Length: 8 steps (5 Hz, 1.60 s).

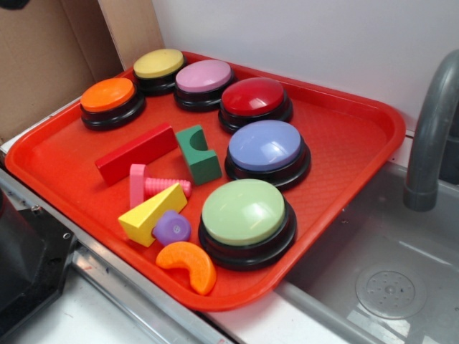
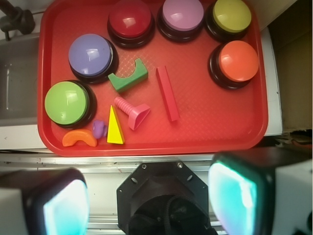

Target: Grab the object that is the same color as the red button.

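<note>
The long flat red block lies on the red tray, between the orange button and the green arch block. The dark red dome button stands toward the back of the tray. In the wrist view my gripper hangs open high above the tray's near edge, its two teal pads wide apart with nothing between them. The gripper itself does not show in the exterior view.
Orange, yellow, pink, purple and green buttons ring the tray. A green arch block, pink bolt, yellow wedge, small purple piece and orange crescent lie nearby. A sink with faucet sits right.
</note>
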Tool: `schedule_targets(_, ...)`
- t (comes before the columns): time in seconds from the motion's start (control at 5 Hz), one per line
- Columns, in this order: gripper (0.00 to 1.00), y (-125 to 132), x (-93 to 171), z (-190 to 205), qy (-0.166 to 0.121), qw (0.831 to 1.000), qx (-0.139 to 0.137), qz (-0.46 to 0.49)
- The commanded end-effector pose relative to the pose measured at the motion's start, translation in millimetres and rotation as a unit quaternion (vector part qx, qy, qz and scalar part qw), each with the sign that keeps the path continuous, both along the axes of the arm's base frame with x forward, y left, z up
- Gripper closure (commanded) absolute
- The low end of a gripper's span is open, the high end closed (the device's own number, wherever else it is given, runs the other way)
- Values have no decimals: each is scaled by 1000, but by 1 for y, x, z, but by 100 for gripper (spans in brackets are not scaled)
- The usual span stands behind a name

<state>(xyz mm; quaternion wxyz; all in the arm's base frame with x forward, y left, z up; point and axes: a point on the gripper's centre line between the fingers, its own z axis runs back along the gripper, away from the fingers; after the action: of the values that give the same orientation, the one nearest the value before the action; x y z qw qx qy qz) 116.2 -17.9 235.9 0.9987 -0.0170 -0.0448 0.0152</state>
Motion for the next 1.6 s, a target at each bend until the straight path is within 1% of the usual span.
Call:
schedule_targets(0.0, 0, 0, 0, 0, 0, 1000, 0, 0)
schedule_targets(0.2, 0, 3, 14, -31, -11, 1000, -5, -18)
schedule_targets(0.4, 0, 13, 25, -67, -29, 1000, 3, 4)
schedule_targets(0.6, 0, 21, 38, -98, -27, 1000, -4, 2)
schedule_targets(0.8, 0, 28, 49, -125, -22, 1000, 5, 11)
schedule_targets(1.0, 0, 37, 60, -148, -11, 1000, 14, 22)
schedule_targets(1.2, 0, 42, 73, -178, 1, 1000, -3, 23)
schedule_targets(1.4, 0, 44, 78, -191, 7, 999, 22, 30)
